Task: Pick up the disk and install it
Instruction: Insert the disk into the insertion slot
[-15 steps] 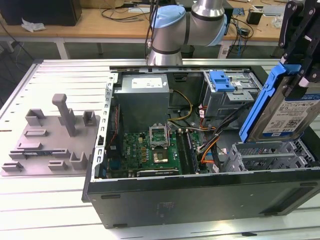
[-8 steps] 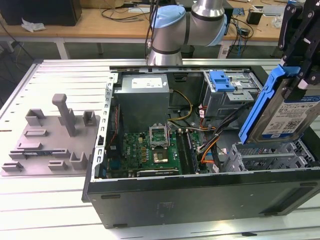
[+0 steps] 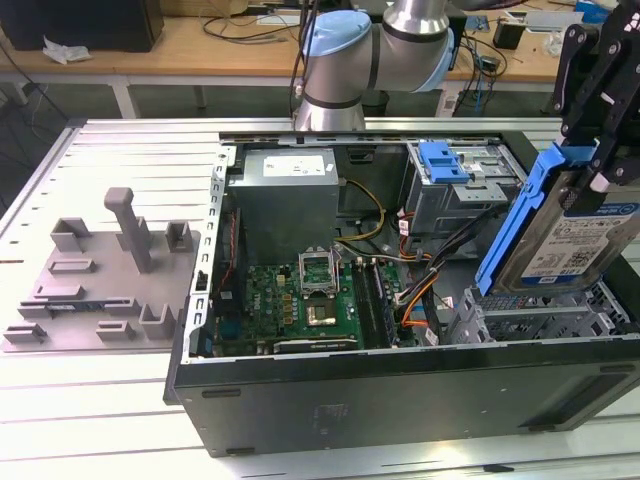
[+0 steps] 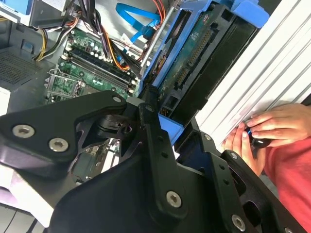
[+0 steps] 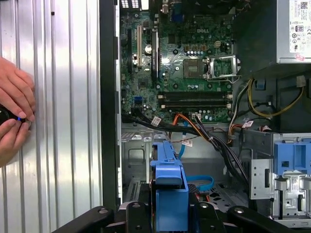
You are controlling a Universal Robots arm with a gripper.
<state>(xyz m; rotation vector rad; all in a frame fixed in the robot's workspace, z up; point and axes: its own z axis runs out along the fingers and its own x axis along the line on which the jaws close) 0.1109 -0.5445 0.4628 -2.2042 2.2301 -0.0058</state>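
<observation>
Gripper (image 3: 600, 168) closed on the disk (image 3: 565, 235), holding it tilted above the drive cage (image 3: 540, 318) at the exterior view's right of the open computer case (image 3: 400, 392). Judged dense, rigid, shock-sensitive; the blue carrier (image 5: 170, 194) edges offer the surest hold.

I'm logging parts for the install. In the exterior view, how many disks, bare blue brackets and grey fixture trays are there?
Disk, in its blue carrier, held by the gripper: 1
Bare blue bracket on the drive cage: 1
Grey fixture tray: 1
Total: 3
</observation>
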